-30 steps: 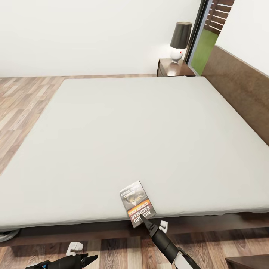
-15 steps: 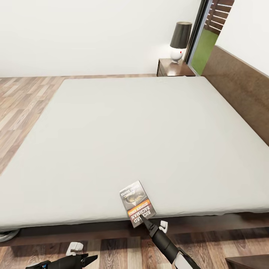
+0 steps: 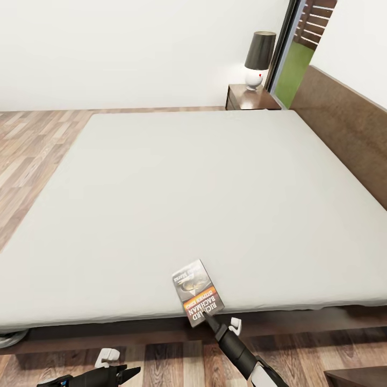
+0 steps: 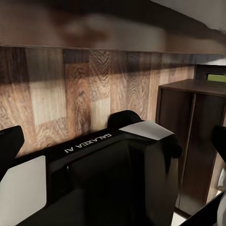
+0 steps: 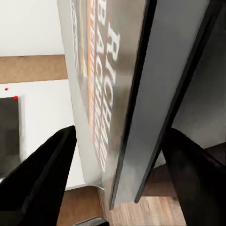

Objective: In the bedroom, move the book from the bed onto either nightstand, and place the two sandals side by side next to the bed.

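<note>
The book [image 3: 196,292], dark grey with an orange band and white "Richard Bachman" lettering, stands tilted upright at the near edge of the bed [image 3: 204,188]. My right gripper [image 3: 210,320] reaches up from the floor side and is shut on the book's near end. In the right wrist view the book [image 5: 117,94] sits between the two dark fingers [image 5: 37,174], which touch its two faces. My left gripper [image 3: 128,371] hangs low over the floor in front of the bed, open and empty. A nightstand [image 3: 250,99] stands at the bed's far corner. The sandals are out of view.
A lamp [image 3: 259,54] with a dark shade stands on the far nightstand. The dark headboard [image 3: 344,118] runs along the bed's right side. Another low dark-brown cabinet [image 3: 357,376] sits at the near right, and the cabinet [image 4: 193,141] also shows in the left wrist view. Wood-plank floor [image 3: 27,145] lies left of the bed.
</note>
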Robot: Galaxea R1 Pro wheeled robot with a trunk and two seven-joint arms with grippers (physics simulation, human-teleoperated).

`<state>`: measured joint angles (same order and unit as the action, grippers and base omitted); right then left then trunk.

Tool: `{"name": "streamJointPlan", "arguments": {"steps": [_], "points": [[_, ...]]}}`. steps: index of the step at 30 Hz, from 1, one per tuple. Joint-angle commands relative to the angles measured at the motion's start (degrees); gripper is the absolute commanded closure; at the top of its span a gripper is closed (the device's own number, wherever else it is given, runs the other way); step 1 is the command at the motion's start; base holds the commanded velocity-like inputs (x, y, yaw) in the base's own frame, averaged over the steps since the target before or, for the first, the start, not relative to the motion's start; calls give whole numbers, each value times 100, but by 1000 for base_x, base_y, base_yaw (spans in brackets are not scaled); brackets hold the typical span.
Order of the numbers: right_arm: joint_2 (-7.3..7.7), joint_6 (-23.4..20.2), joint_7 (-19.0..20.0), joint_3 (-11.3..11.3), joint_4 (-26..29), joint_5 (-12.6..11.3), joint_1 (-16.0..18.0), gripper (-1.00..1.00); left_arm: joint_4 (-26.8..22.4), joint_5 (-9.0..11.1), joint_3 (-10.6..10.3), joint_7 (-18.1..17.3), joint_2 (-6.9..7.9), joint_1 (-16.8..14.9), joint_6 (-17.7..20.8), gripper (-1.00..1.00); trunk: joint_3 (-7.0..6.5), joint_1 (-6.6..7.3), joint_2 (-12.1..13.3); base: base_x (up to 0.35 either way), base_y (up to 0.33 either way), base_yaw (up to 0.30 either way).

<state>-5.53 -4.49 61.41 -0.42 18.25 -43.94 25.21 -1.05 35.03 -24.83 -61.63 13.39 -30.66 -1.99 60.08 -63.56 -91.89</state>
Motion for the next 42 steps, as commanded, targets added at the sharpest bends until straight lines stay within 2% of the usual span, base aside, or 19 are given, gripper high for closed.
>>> {"name": "streamJointPlan", "arguments": {"steps": [1, 24, 42], "points": [[-1, -50, 20, -3, -3, -35, 4, 100, 0, 39, -48, -13, 0, -2, -20, -100, 3, 0, -1, 0, 0, 0], [-1, -52, 20, -2, 0, -35, 5, 100, -1, 39, -41, -33, 8, -2, -16, -100, 3, 0, -1, 0, 0, 0], [-1, -18, 20, -2, -1, -35, 3, 100, -9, 39, -48, -33, 6, -2, -18, -100, -320, 396, 720, 0, 0, 0]]}}
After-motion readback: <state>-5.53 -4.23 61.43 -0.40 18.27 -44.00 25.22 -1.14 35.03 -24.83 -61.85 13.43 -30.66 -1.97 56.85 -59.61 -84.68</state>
